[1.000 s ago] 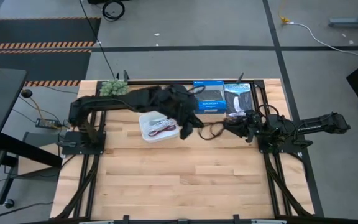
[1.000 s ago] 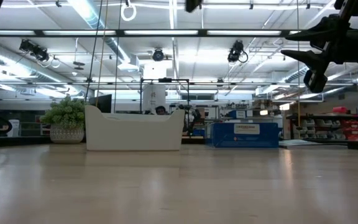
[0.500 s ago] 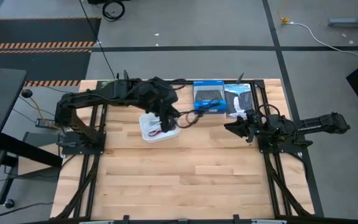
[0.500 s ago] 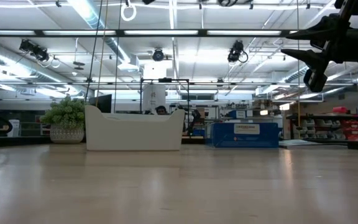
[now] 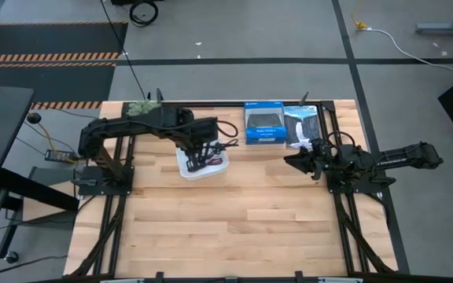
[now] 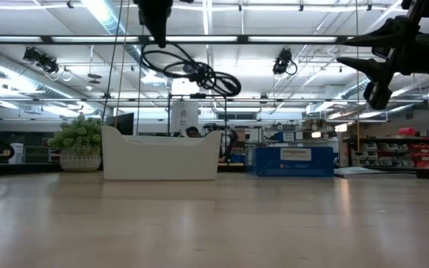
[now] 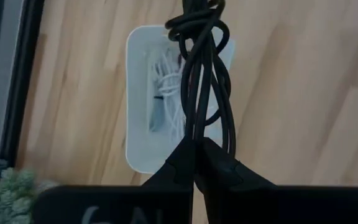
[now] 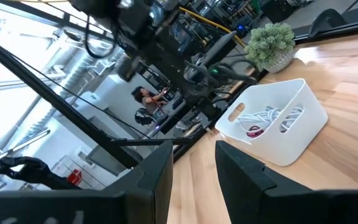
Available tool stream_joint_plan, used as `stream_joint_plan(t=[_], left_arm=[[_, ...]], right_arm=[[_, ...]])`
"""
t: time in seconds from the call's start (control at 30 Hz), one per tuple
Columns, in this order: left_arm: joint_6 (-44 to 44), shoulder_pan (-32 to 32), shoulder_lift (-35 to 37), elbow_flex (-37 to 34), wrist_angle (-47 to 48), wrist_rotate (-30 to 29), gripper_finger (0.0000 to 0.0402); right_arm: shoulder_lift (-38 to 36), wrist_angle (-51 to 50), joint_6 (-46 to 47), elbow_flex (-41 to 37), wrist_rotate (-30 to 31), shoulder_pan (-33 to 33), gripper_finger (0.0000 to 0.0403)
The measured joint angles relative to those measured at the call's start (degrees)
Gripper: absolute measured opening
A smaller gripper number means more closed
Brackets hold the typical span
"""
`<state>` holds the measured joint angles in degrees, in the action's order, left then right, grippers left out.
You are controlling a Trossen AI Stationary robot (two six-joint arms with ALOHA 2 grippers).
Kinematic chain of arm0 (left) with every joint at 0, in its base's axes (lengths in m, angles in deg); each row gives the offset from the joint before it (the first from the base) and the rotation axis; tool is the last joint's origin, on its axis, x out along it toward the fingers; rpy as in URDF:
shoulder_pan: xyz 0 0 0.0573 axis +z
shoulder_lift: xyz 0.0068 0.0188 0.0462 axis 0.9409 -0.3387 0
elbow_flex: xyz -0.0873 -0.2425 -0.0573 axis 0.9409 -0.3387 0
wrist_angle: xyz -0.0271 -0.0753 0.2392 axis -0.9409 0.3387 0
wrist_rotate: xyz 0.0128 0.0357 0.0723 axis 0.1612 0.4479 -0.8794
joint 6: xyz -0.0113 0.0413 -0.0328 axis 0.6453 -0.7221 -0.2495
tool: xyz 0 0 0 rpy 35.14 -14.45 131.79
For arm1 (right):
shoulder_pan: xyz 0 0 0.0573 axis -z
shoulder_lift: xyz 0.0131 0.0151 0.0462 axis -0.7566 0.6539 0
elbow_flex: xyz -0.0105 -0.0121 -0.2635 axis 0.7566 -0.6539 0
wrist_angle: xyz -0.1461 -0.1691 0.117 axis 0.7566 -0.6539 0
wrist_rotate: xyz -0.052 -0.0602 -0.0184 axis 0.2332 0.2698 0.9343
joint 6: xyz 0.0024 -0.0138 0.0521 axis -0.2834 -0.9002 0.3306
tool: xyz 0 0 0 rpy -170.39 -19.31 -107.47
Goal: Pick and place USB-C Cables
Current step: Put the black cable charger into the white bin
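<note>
My left gripper [image 7: 196, 142] is shut on the black USB-C cable [image 7: 201, 74] and hangs above the white tray [image 5: 185, 167], which stands on the table's far left part. In the low view the gripper [image 6: 157, 33] is at the top, with the cable's loops [image 6: 196, 73] above the tray [image 6: 161, 155]. Inside the tray lie a white cable [image 7: 166, 81] and a maroon cable [image 8: 253, 130]. My right gripper [image 5: 291, 160] waits open above the table to the right of the tray, its fingers pointing toward it. My left gripper pinches the black cable's bundled strands [image 7: 194, 127] between its two fingertips, from above, pointing down. The fingers lie along the strands. The cable is lifted clear and hangs in slack loops [image 6: 199, 74] below and beside the fingers, over the tray.
Two retail boxes, one blue [image 5: 263, 124] and one blue-and-black [image 5: 301, 126], lie at the far edge, right of the tray. A potted plant [image 5: 141, 108] stands at the far left corner. Bare wooden tabletop [image 5: 234, 220] stretches across the near half.
My left gripper has carried the black cable toward the table's left, from near my right gripper to above the tray. It has also come into the low view from above, with the cable's loops trailing beneath it. My right arm has kept still.
</note>
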<state>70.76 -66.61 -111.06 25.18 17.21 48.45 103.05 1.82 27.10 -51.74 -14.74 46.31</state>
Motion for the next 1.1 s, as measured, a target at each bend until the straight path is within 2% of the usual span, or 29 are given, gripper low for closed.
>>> stream_joint_plan(t=[0.27,0.47,0.6,0.83,1.1], left_arm=[[-0.2,0.1,-3.1,-0.7,5.1,-0.4,0.0012],[0.5,0.5,-3.1,-8.8,3.7,1.0,0.0012],[0.8,0.4,-3.1,-14.5,-0.7,-0.3,0.0012],[0.0,0.4,-2.7,-19.9,-8.8,-2.4,0.0013],[0.6,0.3,-2.7,-27.5,-14.1,-2.1,0.0048]], right_arm=[[0.0,0.3,0.0,0.0,0.0,0.0,0.0128],[0.0,0.3,0.0,0.0,0.0,0.0,0.0128],[0.0,0.3,0.0,0.0,0.1,0.0,0.0128],[0.0,0.3,0.0,0.0,0.2,0.0,0.0128],[0.0,0.3,0.0,0.0,0.2,0.0,0.0128]])
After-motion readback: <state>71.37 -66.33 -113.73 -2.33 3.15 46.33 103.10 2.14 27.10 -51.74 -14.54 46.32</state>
